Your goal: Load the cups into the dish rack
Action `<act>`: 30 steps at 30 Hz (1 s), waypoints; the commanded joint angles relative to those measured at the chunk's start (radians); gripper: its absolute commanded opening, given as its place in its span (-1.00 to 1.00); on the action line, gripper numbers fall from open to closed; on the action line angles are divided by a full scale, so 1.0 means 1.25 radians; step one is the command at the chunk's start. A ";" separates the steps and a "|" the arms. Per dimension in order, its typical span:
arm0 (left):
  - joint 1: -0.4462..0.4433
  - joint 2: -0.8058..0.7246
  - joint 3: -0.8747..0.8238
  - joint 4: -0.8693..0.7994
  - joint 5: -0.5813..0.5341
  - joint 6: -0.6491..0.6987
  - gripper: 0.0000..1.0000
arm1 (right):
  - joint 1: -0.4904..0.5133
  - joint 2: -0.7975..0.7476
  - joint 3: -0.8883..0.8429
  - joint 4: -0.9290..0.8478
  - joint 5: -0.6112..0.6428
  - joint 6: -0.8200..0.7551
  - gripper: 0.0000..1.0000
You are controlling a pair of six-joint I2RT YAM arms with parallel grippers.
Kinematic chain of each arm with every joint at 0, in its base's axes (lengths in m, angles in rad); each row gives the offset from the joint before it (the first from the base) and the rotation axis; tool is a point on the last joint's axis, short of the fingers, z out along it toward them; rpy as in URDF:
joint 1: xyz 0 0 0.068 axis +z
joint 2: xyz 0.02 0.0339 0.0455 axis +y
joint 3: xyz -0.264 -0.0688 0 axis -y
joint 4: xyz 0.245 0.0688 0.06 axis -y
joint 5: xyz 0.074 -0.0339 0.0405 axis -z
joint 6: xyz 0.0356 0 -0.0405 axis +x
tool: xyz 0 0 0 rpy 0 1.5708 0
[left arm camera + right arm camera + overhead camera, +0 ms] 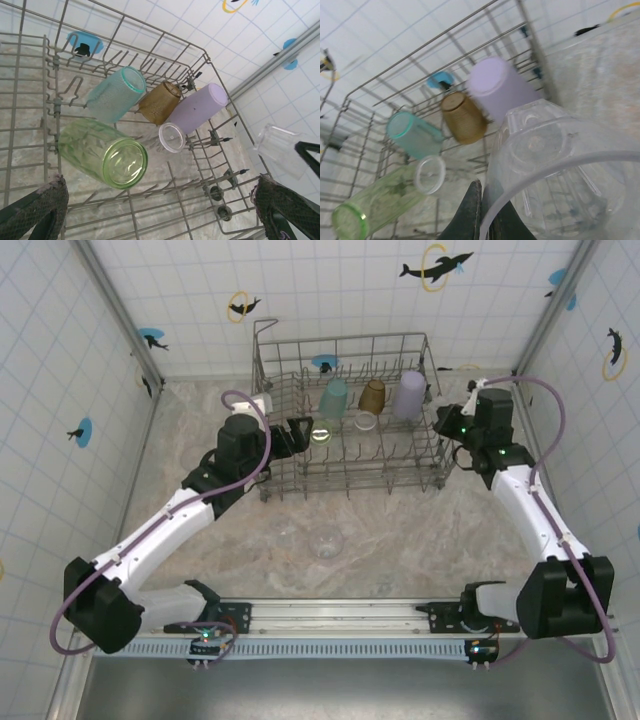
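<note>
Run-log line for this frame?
left end effector: open at dish rack | right end effector: shut on clear cup | racked: five cups

"Any lettering to read at that moment?"

"None at all. The wall decals (437, 267) were only dark sea-creature silhouettes over yellow rings and blue dots, with no words on them."

"And the gear itself?"

"The cups (100, 152) were plain plastic, and the dish rack (300, 478) carried no legible label or number."

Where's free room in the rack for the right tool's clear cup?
Free: dish rack near row, right of the green cup; rear left corner, left of the teal cup. Crowded: back row, amber cup and lavender cup beside it.
</note>
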 commanded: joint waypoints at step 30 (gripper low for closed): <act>0.095 0.244 0.177 0.102 0.333 -0.242 0.95 | 0.141 0.062 -0.200 0.694 -0.335 0.303 -1.00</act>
